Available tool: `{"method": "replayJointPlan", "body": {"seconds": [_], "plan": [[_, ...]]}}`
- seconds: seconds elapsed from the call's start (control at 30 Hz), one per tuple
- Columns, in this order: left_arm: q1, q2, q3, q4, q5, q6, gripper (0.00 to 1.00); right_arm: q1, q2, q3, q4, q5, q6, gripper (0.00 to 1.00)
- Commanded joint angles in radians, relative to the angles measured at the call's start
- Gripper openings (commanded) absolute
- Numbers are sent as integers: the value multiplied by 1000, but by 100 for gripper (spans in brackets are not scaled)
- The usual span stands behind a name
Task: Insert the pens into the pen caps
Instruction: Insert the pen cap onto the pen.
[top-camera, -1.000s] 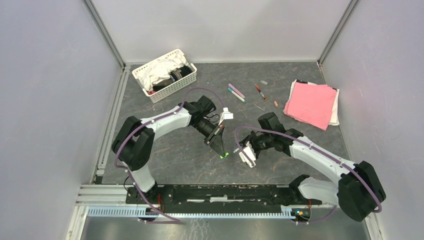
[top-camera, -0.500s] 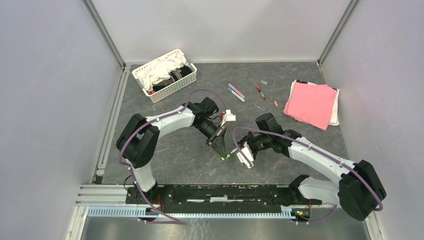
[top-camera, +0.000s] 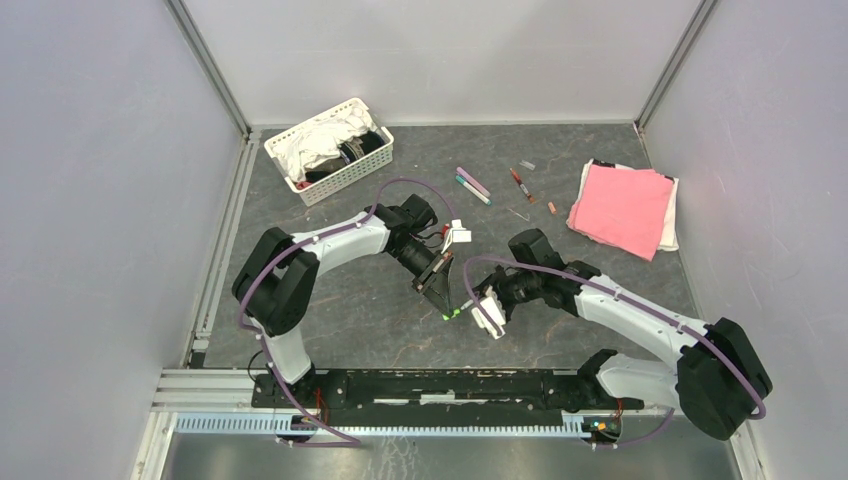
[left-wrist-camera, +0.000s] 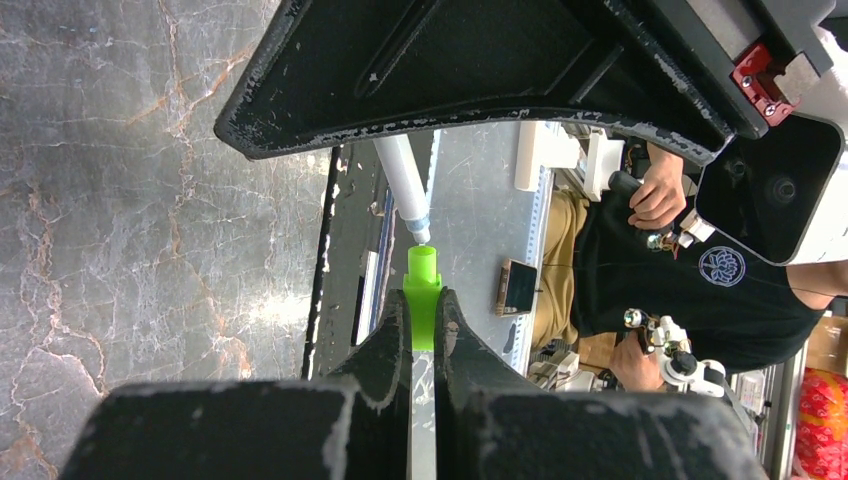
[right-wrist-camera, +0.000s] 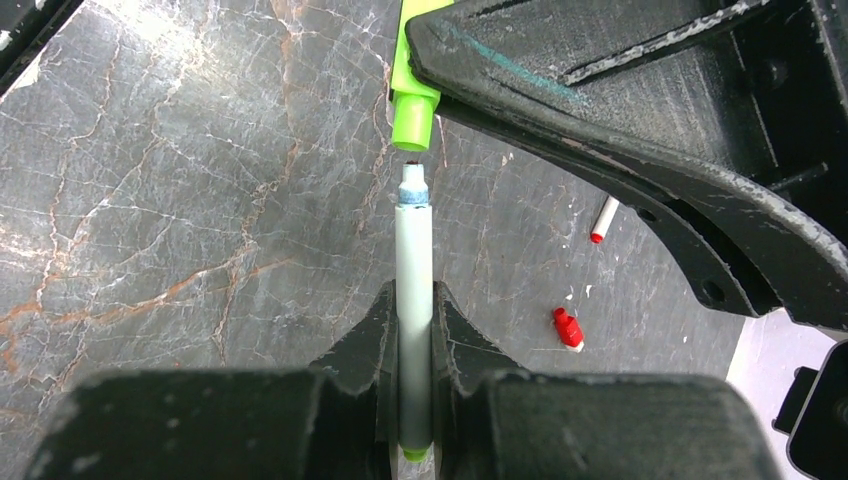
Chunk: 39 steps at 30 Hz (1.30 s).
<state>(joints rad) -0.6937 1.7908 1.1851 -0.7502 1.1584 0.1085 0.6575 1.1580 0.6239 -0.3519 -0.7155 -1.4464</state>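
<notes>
A ribbed aluminium rail (top-camera: 400, 420) carries both arm bases at 6 o'clock. Just beyond it, mid-table, the left gripper (left-wrist-camera: 422, 300) pinches a lime-green plastic cap (left-wrist-camera: 423, 268), its lower half buried between the black fingers. The right gripper (right-wrist-camera: 415, 300) is pressed onto a pale-barrelled marker pen (right-wrist-camera: 414, 245), whose rear end is swallowed by the fingers. Nib and cap mouth line up end to end; whether they touch is hard to tell, and from above both are mere specks. The table (top-camera: 380, 320) is dark grey with marble-like veining. Toward 12 o'clock lie a purple-ended pen (top-camera: 473, 181) and a teal-ended pen (top-camera: 472, 190) side by side, with a red-ended pen (top-camera: 520, 184) and a small orange cap (top-camera: 551, 208) near them. A white slotted plastic basket (top-camera: 345, 178) of crumpled fabric sits at 11 o'clock, a folded pink cloth (top-camera: 622, 208) at 2 o'clock. Pale, plain walls (top-camera: 450, 50) close in three sides.
</notes>
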Motion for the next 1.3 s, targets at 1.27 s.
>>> {"method": "replayJointPlan", "body": {"seconds": [1.27], "plan": [[-4, 51, 39, 136, 33, -134, 2, 59, 32, -10, 121, -129, 205, 0]]}}
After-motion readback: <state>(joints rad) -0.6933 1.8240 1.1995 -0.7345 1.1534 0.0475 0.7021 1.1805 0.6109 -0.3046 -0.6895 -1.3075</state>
